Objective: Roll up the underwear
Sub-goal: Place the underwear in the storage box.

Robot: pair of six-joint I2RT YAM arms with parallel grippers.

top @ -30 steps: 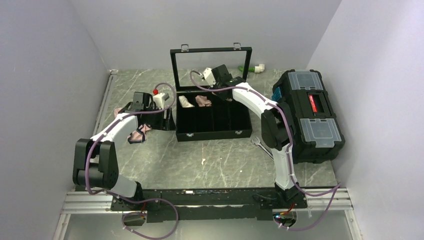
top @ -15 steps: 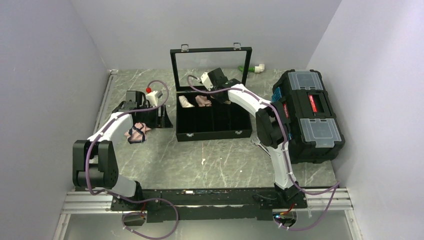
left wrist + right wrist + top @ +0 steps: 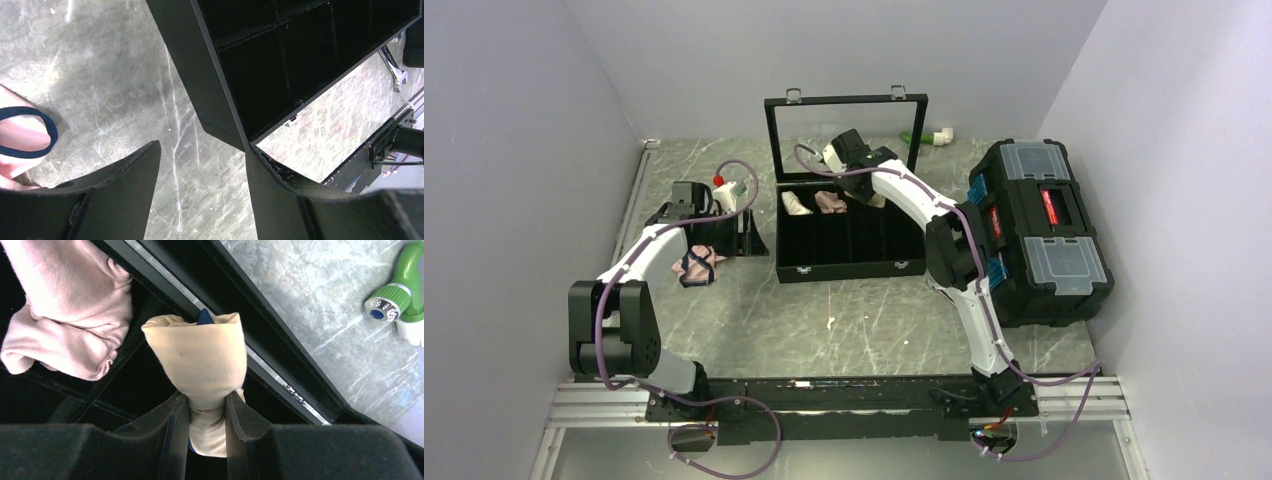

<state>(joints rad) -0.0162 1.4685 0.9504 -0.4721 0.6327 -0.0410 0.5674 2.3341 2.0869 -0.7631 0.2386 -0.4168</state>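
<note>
rolled tan underwear (image 3: pixel 200 357), pinched between fingers (image 3: pixel 172 429)

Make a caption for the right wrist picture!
Right hand grips the rolled tan underwear over the black box, next to a pink fabric roll.

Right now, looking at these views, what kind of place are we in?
Probably a robot test cell: plain walls box in a marbled table, the left arm and right arm bolt to a metal rail, and a toolbox stands nearby.

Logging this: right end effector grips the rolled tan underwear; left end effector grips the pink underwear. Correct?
No: the left wrist view shows the left end effector open and empty, the pink, navy-edged fabric underwear lying beside it. The rest is right.
</note>
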